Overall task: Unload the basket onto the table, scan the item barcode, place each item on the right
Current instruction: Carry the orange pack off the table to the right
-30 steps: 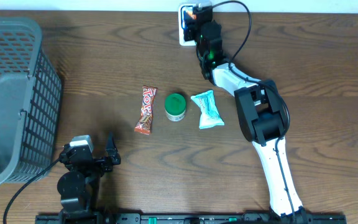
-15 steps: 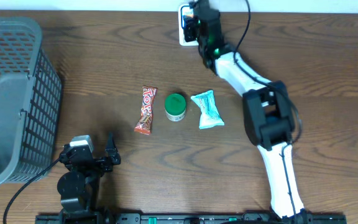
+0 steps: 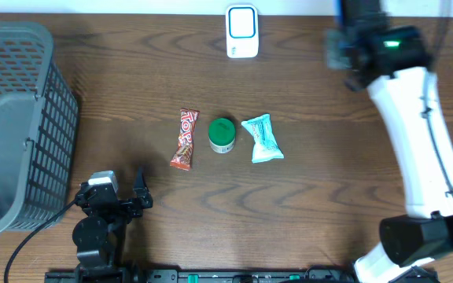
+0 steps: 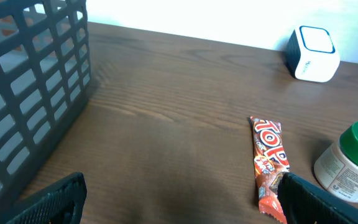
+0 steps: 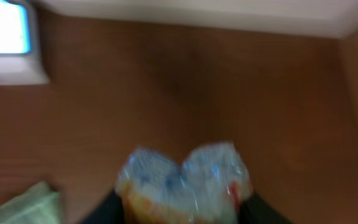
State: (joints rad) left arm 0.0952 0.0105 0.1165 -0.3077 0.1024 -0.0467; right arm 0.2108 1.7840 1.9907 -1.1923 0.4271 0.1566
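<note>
Toward the far right of the wooden table (image 3: 132,71), right gripper (image 3: 339,49) blurred in the overhead view and well apart from the white barcode scanner (image 3: 242,31) at the back edge. From the right wrist, clenched on a crinkly clear packet (image 5: 182,177), with dark fingers (image 5: 110,211) on either side of it. Yellow and red print low on the wrapper, too smeared to read. Scanner at the upper left corner of that view, off to one side of the packet rather than facing it.

At mid-table, three things in a row, just beside one another:
- a red candy bar (image 3: 185,139), with "TOP" in white letters along the wrapper, clearest from the left wrist
- a green-lidded jar (image 3: 222,135), upright, with label text too small to make out
- a teal packet (image 3: 262,138), lying flat, its print unreadable

At the left edge, a grey mesh basket (image 3: 14,118).

Near the front left, left gripper (image 3: 140,192) released and spread wide. Its black fingers (image 4: 48,202) at both lower corners of the wrist view, with bare wood and the lower end of the candy bar showing between them.
</note>
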